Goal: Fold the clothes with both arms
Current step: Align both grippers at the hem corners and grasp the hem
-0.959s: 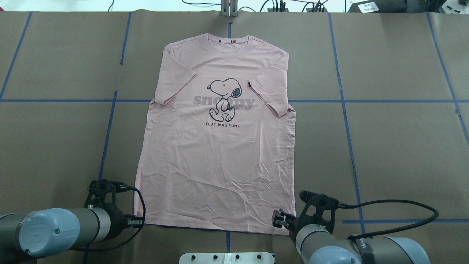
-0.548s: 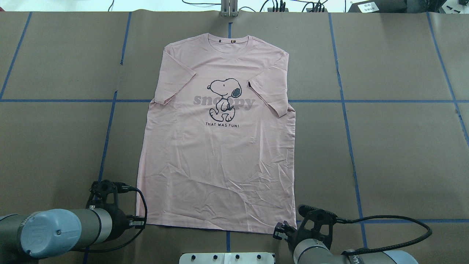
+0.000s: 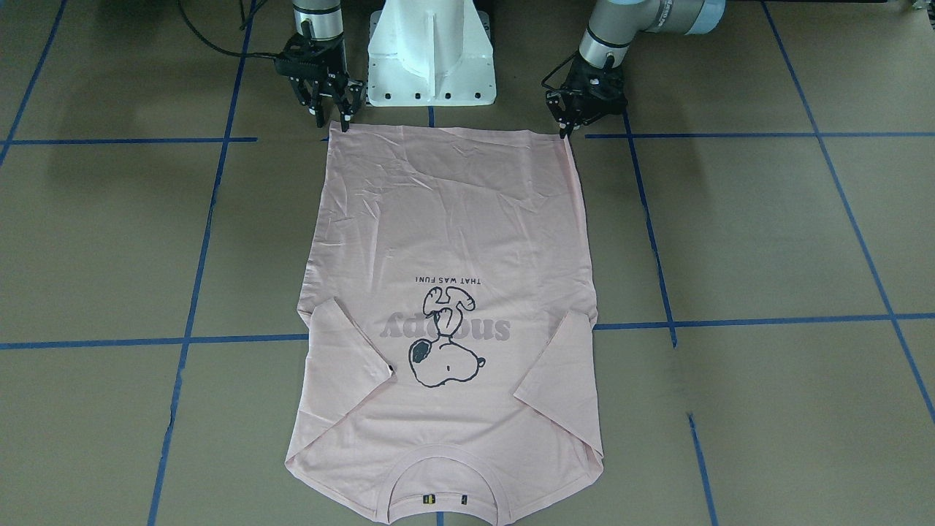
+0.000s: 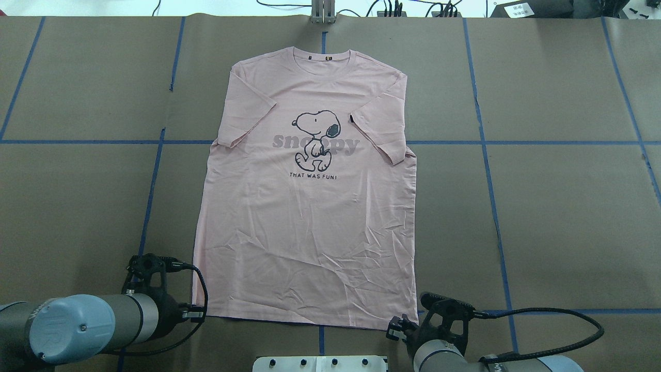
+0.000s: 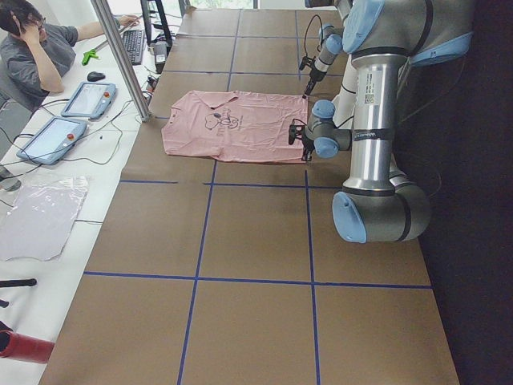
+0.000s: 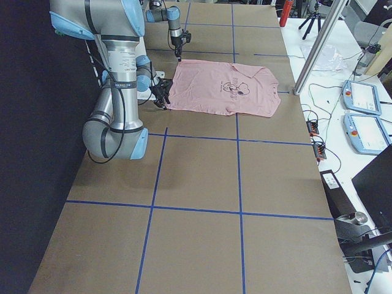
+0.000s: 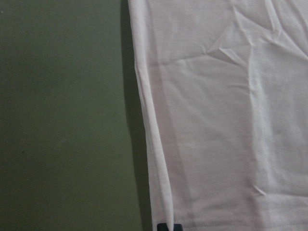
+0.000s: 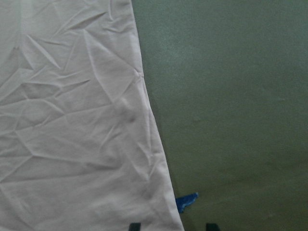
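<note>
The pale pink T-shirt [image 4: 310,217] lies flat and face up on the brown table, collar at the far side, both sleeves folded in, hem towards me. It also shows in the front view [image 3: 445,219]. My left gripper [image 4: 195,313] is at the hem's left corner; in the left wrist view [image 7: 169,227] its tips look closed on the shirt's edge [image 7: 221,120]. My right gripper [image 4: 395,330] is at the hem's right corner. In the right wrist view [image 8: 173,225] its fingertips [image 8: 134,225] stand apart, straddling the shirt's corner [image 8: 72,120].
The white pedestal base [image 4: 320,363] stands between the arms just behind the hem. Blue tape lines [image 4: 485,144] cross the brown table cover. An operator [image 5: 32,48] sits with tablets at the table's far side. Cables and boxes [image 4: 521,8] lie beyond the far edge.
My right gripper has drawn back towards me, from over the hem to its right corner. The left gripper has barely moved; the hem's left corner has shifted slightly right.
</note>
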Controlling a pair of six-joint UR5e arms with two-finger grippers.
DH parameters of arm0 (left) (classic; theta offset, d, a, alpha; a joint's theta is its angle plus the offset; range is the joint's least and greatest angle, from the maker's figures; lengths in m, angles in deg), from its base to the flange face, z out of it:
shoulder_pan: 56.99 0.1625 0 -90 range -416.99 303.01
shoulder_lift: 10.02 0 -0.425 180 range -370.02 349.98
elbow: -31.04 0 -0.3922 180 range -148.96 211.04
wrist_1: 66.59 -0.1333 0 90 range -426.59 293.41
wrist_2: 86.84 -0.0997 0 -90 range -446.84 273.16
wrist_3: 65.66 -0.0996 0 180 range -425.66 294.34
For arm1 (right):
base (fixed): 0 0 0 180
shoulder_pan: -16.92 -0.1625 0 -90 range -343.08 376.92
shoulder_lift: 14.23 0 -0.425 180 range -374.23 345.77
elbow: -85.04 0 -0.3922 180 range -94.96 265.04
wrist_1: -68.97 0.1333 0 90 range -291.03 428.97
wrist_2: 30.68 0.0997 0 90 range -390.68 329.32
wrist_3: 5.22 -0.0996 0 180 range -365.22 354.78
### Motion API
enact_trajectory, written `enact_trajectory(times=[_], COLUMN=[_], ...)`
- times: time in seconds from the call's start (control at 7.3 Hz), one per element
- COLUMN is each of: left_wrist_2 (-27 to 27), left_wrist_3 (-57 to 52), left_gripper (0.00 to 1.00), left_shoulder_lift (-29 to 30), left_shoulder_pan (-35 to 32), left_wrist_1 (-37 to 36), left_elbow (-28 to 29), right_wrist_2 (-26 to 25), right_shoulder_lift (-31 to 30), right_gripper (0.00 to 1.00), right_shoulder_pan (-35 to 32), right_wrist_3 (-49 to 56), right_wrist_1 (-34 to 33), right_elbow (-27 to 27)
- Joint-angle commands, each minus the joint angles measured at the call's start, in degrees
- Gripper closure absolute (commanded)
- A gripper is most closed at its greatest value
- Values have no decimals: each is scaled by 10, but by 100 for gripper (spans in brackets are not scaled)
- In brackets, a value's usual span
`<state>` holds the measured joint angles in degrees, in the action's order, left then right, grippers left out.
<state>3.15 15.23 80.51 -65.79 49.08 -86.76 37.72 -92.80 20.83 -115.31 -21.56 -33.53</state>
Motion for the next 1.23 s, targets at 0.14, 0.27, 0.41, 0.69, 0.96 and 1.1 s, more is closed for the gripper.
enact_trajectory(times=[0.14,0.27,0.41,0.69,0.96,1.1], left_wrist_2=[0,-1,-1,-1,4,17], left_wrist_3=[1,1,0,1,-3,-9], left_gripper=[100,100,100,100,100,100], left_shoulder_lift=[0,0,0,0,7,1], left_shoulder_pan=[0,0,0,0,-2,-8], left_wrist_1=[0,0,1,1,-4,-30], left_elbow=[-1,-1,-1,-1,-20,-80], right_wrist_2=[-4,-4,-5,-7,-3,1], right_shoulder_lift=[3,3,3,3,-3,-15], right_gripper=[66,100,100,100,100,100], right_shoulder_pan=[0,0,0,0,-7,-14], right_wrist_3=[-3,-20,-20,-20,-12,-3], right_wrist_1=[1,1,1,1,1,-6], right_elbow=[5,4,3,1,-43,-99])
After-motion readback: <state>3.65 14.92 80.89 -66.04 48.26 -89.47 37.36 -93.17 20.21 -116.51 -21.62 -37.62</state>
